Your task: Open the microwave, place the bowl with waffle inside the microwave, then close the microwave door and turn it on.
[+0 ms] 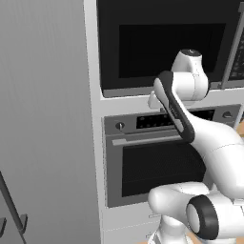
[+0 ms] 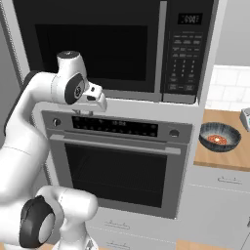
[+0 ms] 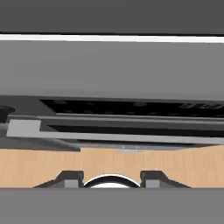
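Blue-grey bowl [image 2: 219,136] with waffle [image 2: 217,140] sits right of the oven [image 2: 117,166].

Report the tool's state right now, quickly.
Tool: open, jaws apart with nothing between them, pointing down in front of the oven. The bowl sits on the counter, untouched.

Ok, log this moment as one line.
microwave door: closed | bowl with waffle: on counter | gripper: empty, before oven
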